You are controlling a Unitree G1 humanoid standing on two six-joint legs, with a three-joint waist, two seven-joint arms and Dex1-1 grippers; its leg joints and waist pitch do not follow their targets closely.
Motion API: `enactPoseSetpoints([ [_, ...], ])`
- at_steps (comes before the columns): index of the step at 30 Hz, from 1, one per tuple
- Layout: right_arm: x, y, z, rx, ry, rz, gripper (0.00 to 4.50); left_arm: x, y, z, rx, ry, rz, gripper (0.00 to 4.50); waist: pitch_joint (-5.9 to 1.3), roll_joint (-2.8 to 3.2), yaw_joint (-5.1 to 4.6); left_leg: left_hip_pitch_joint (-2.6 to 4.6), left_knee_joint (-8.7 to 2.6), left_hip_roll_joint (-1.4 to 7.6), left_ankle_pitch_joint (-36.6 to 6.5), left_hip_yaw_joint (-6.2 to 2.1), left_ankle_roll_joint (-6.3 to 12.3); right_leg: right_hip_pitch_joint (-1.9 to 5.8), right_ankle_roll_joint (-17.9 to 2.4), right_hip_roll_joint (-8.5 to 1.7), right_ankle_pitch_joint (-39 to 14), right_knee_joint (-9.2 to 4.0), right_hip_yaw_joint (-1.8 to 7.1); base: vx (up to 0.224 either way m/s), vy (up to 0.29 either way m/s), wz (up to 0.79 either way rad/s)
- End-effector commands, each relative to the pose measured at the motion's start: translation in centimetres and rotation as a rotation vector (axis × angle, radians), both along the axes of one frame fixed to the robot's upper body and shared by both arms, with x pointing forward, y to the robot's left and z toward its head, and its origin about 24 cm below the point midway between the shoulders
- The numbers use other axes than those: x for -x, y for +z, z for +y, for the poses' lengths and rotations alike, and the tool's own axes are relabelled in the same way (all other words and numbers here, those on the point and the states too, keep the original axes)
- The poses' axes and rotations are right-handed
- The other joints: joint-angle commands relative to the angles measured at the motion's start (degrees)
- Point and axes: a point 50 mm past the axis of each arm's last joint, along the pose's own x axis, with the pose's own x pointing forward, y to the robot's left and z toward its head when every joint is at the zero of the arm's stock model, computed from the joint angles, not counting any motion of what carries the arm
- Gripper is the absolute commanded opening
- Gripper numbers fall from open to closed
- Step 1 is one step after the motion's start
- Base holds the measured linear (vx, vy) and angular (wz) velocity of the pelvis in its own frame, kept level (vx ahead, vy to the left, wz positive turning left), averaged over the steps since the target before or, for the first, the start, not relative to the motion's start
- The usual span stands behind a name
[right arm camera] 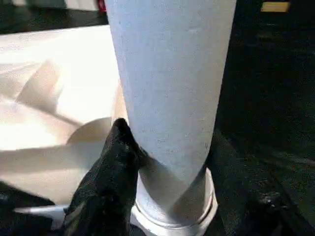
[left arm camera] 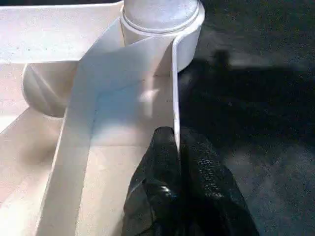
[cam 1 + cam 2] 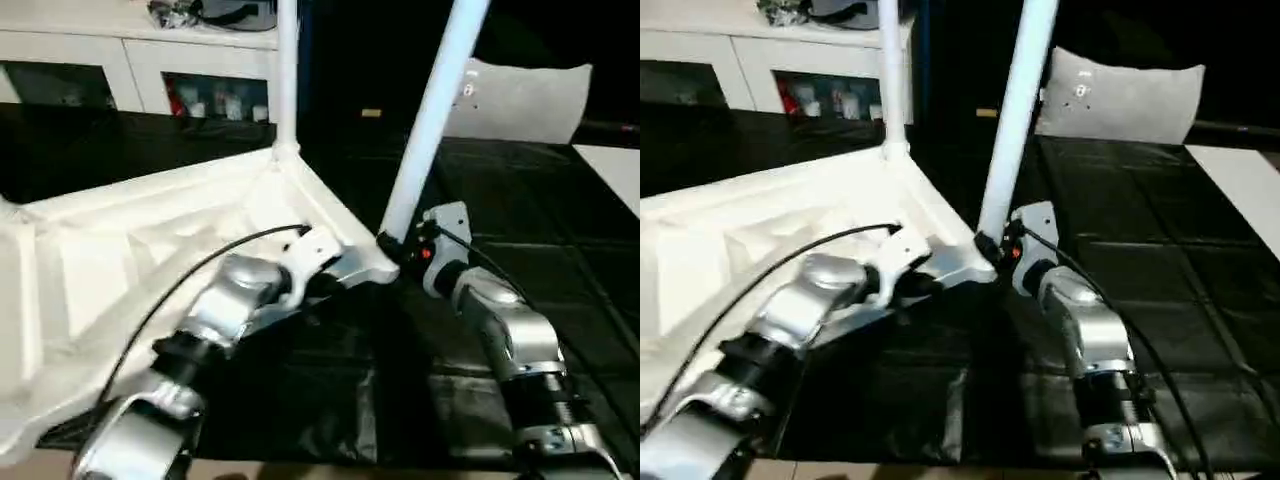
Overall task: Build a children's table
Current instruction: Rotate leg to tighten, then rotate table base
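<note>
Head camera, left eye: the tabletop lies upside down on a dark floor, ribs up, near edge resting on the ground. One leg stands upright in the far corner socket. A second leg leans in the near corner, its foot at the socket. The left gripper sits at the rim beside that corner; the right gripper is at the leg's base. Behind: a white cabinet and a grey pillow.

Right eye: same layout. The second leg tilts away from vertical, so I judge it not yet fully seated.

Left wrist camera: two black fingers are pinched on the thin rim wall of the tabletop, one each side, just short of the corner socket with a leg end in it. Good bracing hold.

Right wrist camera: one black finger presses the leg's side just above its collar; the opposite finger lies at the tube's right side. It looks clamped on the leg.

Doing it well, as I read it: keep the rim pinned, bring the leg upright in line with the socket, then push straight down; pushing while tilted risks jamming.

Hard to make out: the leg tops are cut off, the socket depth is hidden by the leg, and the other two legs' whereabouts are unknown.
</note>
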Motion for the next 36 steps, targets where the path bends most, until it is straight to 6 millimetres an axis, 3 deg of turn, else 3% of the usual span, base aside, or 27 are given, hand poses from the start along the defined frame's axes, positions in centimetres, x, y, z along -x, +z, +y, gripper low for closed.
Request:
enactPoseSetpoints([
  [1,0.4,-0.7,0.7,0.003,0.026,0.044,2.59,0.4,1.7,-2.9,0.097,-0.116,-0.056,0.00,-3.81,0.10,0.51,-0.23,-3.76,1.84,-6.86,-0.61,1.66,3.30,-8.57,-4.82,-12.30,-4.41,3.01,0.000,0.000,0.00],
  [5,0.8,-0.3,0.3,0.020,0.041,0.017,2.95,0.3,1.1,-1.5,0.022,-0.111,-0.069,0.00,-3.82,0.20,1.21,-0.15,-3.76,1.93,-5.56,-0.53,2.05,3.46,-9.31,-4.88,-9.69,-4.16,3.08,0.000,0.000,0.00],
  [9,1.2,-0.2,-0.7,0.048,0.046,-0.001,3.32,0.1,1.0,-0.8,-0.004,-0.119,-0.104,0.00,-3.71,0.17,1.30,-0.13,-3.86,1.90,-7.11,-0.51,1.70,3.54,-8.31,-4.90,-11.96,-4.45,3.08,0.000,0.000,0.00],
  [10,1.4,-0.1,-1.0,0.039,0.045,-0.001,3.32,0.0,1.0,-0.5,-0.014,-0.132,-0.117,0.00,-3.65,0.49,1.31,-0.10,-3.93,1.92,-7.55,-0.59,1.59,3.42,-8.20,-4.93,-12.69,-4.51,3.06,0.000,0.000,0.00],
  [12,1.6,0.1,-1.6,0.039,0.042,-0.011,3.54,-0.1,1.1,-0.1,-0.023,-0.146,-0.145,0.00,-3.54,0.32,1.37,-0.11,-4.05,1.90,-8.70,-0.65,1.43,3.38,-7.12,-4.95,-15.35,-4.92,3.00,0.000,0.000,0.00],
  [15,1.8,0.3,-2.5,-0.002,0.036,-0.035,3.72,0.3,1.9,0.2,0.055,-0.167,-0.134,0.00,-3.54,0.25,1.43,-0.07,-4.03,1.95,-9.10,-0.61,1.07,3.37,-7.39,-5.04,-15.46,-4.85,3.04,0.000,0.000,0.00],
  [16,1.8,0.3,-2.5,-0.002,0.036,-0.035,3.83,0.3,1.9,0.2,0.055,-0.167,-0.134,0.27,-3.60,0.34,1.48,-0.06,-4.04,2.05,-9.12,-0.68,1.00,3.40,-7.66,-5.16,-15.35,-4.68,3.05,0.000,0.000,0.00],
  [17,1.8,0.4,-2.5,-0.011,0.045,-0.039,4.04,0.6,2.2,0.2,0.069,-0.190,-0.120,0.43,-3.60,0.31,1.44,-0.16,-4.05,2.08,-8.58,-0.68,1.03,3.46,-7.88,-5.15,-14.79,-4.58,3.05,0.000,0.000,0.00],
  [19,1.7,0.6,-2.8,-0.004,0.066,-0.052,4.04,0.9,2.9,0.3,0.099,-0.197,-0.110,0.53,-3.66,0.38,1.33,-0.20,-3.98,2.14,-7.94,-0.64,1.29,3.41,-8.77,-5.12,-13.08,-4.42,3.06,0.000,0.000,0.00],
  [21,1.7,0.6,-2.8,-0.001,0.070,-0.053,4.25,1.0,2.9,0.4,0.101,-0.204,-0.106,0.66,-3.97,0.27,1.40,-0.34,-3.63,2.04,-4.79,-0.51,1.93,3.53,-10.34,-4.88,-7.01,-3.52,3.15,0.000,0.000,0.00],
  [23,1.4,0.9,-2.8,0.000,0.084,-0.061,4.45,1.2,3.0,0.7,0.080,-0.205,-0.114,0.88,-4.00,0.34,1.52,-0.34,-3.54,2.11,-4.31,-0.51,2.42,3.45,-11.38,-4.82,-4.83,-3.27,3.04,0.000,0.000,0.00],
  [27,0.8,1.4,-2.1,0.010,0.134,-0.090,4.50,1.4,3.1,1.4,0.036,-0.190,-0.130,1.16,-3.54,0.35,1.51,-0.19,-3.70,2.11,-7.38,-0.40,2.03,3.29,-10.94,-4.98,-10.00,-3.90,3.00,0.000,0.000,0.00],
  [30,0.0,1.6,-1.3,0.047,0.150,-0.114,4.50,1.4,3.3,2.8,-0.070,-0.140,-0.178,1.34,-3.45,0.22,1.02,-0.22,-4.01,2.06,-9.14,-0.65,0.88,3.30,-8.30,-4.97,-16.22,-4.38,2.91,0.000,0.000,0.00],
  [33,-0.2,1.6,-1.1,0.049,0.138,-0.111,4.50,1.8,3.3,3.8,-0.106,-0.139,-0.172,1.37,-3.32,0.09,1.05,0.03,-3.91,1.95,-9.31,-0.47,0.84,2.99,-7.44,-4.87,-17.80,-4.71,3.06,0.000,0.000,0.00],
  [35,-0.5,1.3,-1.2,0.063,0.114,-0.096,4.50,2.5,3.3,4.7,-0.137,-0.158,-0.144,1.37,-3.44,0.31,0.80,-0.18,-4.16,2.17,-8.43,-0.71,0.48,3.06,-8.43,-4.81,-15.85,-4.14,3.00,0.000,0.000,0.00],
  [36,-0.7,1.2,-1.3,0.071,0.095,-0.088,4.50,2.7,3.2,5.0,-0.151,-0.167,-0.136,1.37,-3.54,0.47,0.85,0.22,-3.91,2.10,-8.09,-0.47,0.34,2.77,-8.98,-4.63,-14.02,-4.00,3.12,0.000,0.000,0.00],
])
